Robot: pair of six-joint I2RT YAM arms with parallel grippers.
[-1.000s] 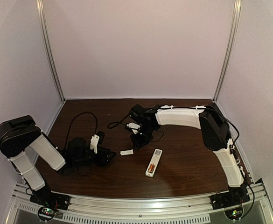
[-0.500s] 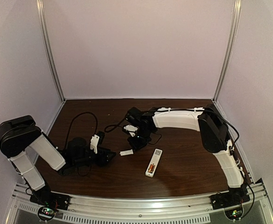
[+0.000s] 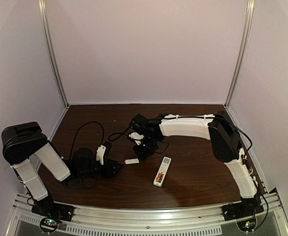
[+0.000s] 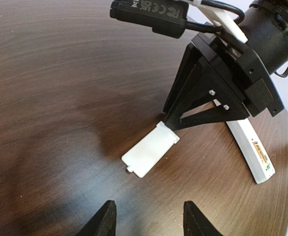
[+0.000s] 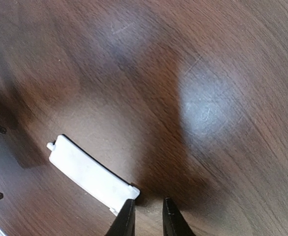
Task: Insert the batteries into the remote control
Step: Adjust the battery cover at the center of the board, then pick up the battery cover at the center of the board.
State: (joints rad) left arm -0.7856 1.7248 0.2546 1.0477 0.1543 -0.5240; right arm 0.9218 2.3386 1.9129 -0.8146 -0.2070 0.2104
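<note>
- left gripper (image 4: 148,222): low over the table (image 3: 198,182) on the left side, jaws set well apart, nothing between them. Pointed at the cover plate, near it but not touching.
- cover plate (image 4: 150,156): small loose white piece lying flat on the wood, between the two grippers. Thin and flat, so probably awkward to lift straight off the surface.
- right gripper (image 5: 146,217): tips down at one end of the cover plate. The gap is narrow and only bare wood shows in it, so nothing is held. One finger (image 5: 126,220) is right at the plate's corner; contact is likely but can't be confirmed.
- remote control (image 3: 162,170): right of centre, lying flat and angled, well apart from both grippers.
- Handling guess for the remote: light, rigid, smooth plastic that slides easily. Pinch it across the narrow width at mid-body, clear of the battery end.
- batteries (image 3: 160,177): orange patch at the remote's near end, apparently seated in the bay. Can't tell whether both are in.
- Handling guess for the batteries: small, hard, slick and prone to rolling. Grip across the barrel at the middle.
</note>
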